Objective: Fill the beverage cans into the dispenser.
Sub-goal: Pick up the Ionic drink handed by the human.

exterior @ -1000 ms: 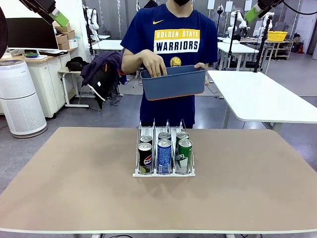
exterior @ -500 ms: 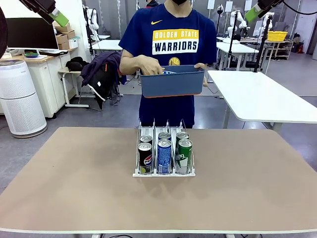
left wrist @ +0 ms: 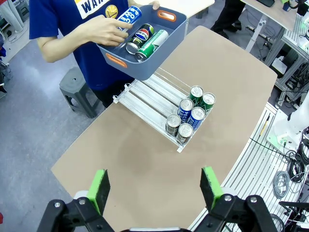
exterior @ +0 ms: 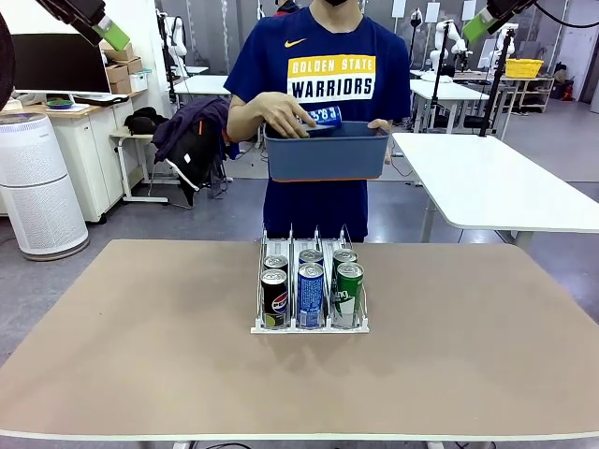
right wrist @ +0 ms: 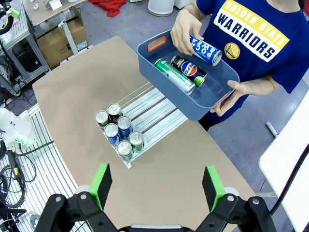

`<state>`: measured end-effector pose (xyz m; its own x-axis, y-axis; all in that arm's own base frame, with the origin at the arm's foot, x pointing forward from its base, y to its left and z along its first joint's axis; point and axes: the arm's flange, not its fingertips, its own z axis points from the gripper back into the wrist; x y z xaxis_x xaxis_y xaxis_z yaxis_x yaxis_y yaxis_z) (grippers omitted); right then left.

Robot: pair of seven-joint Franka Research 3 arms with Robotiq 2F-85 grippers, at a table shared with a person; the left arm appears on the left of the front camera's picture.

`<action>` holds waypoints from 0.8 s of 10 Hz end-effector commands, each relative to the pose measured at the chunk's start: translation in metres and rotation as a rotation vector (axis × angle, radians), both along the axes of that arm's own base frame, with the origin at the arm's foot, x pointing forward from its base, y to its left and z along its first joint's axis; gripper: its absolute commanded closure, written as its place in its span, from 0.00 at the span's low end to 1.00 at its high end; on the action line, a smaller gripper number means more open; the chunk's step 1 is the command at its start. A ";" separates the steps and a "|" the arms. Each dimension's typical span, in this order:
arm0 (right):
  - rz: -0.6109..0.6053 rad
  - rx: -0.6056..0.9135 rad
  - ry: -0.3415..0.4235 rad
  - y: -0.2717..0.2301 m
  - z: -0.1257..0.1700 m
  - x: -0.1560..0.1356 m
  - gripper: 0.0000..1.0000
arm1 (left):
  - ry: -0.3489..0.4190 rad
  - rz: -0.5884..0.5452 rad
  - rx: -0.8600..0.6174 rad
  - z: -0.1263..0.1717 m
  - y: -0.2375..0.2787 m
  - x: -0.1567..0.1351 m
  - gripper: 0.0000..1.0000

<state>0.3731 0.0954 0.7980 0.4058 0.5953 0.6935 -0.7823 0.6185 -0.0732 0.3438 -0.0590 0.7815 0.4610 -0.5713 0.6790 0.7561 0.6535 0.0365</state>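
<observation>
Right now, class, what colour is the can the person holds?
Blue and white can; best in right wrist view.

The black, green-padded left gripper (left wrist: 155, 188) and matching right gripper (right wrist: 157, 186) hang high, pointing down, jaws spread wide, empty.

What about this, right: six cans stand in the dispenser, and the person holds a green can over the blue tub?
Wrong colour. Six cans stand in the dispenser, and the person's hand holds a blue-and-white can over the blue tub, not a green one; the right wrist view shows it.
</observation>
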 end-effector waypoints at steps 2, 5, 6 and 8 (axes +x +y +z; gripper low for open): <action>0.001 0.000 0.000 0.000 0.000 0.000 0.00 | 0.001 0.000 0.000 -0.001 0.000 0.000 0.00; 0.001 0.000 0.000 0.000 0.000 0.000 0.00 | 0.001 0.000 0.000 -0.001 0.000 0.000 0.00; 0.001 0.000 0.000 0.000 0.000 0.000 0.00 | 0.001 0.000 0.000 -0.001 0.000 0.000 0.00; 0.001 0.000 0.000 0.000 0.000 0.000 0.00 | 0.001 0.000 0.000 -0.001 0.000 0.000 0.00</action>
<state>0.3731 0.0954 0.7980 0.4058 0.5953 0.6935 -0.7823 0.6185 -0.0732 0.3438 -0.0590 0.7815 0.4610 -0.5713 0.6790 0.7561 0.6535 0.0365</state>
